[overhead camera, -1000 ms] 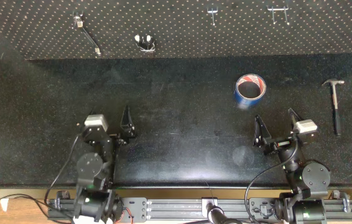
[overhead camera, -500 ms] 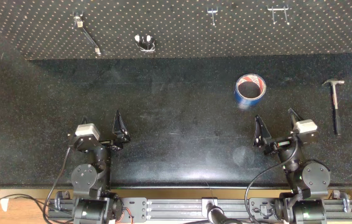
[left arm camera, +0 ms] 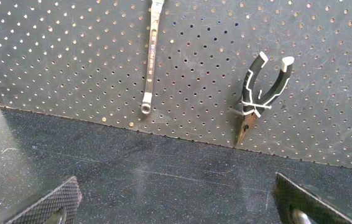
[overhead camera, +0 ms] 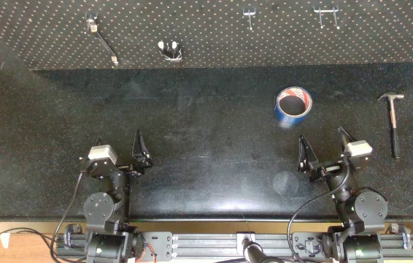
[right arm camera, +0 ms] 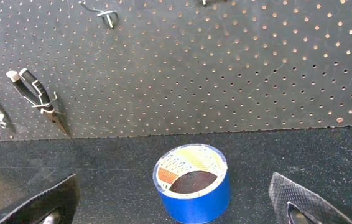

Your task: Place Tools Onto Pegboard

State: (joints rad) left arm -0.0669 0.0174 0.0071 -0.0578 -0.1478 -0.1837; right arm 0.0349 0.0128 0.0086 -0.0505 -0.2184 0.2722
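Both grippers are held well above the table near their bases with jaws spread wide and nothing in them: the left gripper [overhead camera: 117, 141] faces the wrench [left arm camera: 150, 57] and pliers [left arm camera: 260, 87] already hanging on the pegboard [overhead camera: 214, 33]. The right gripper [overhead camera: 323, 139] faces the tape [right arm camera: 192, 182].

The tape lies flat on the table [overhead camera: 206, 131], core up, just ahead of the right gripper. The hammer [overhead camera: 392, 124] lies well to its right, head toward the pegboard. Two hooks [overhead camera: 249, 13] [overhead camera: 326, 13] hang free above them.

The tape is probably light and stiff. Pinching its wall, one finger in the core and one outside, should hold it. The hammer looks head-heavy with a slim, smooth handle. A grip close to the head would keep it from swinging or slipping.
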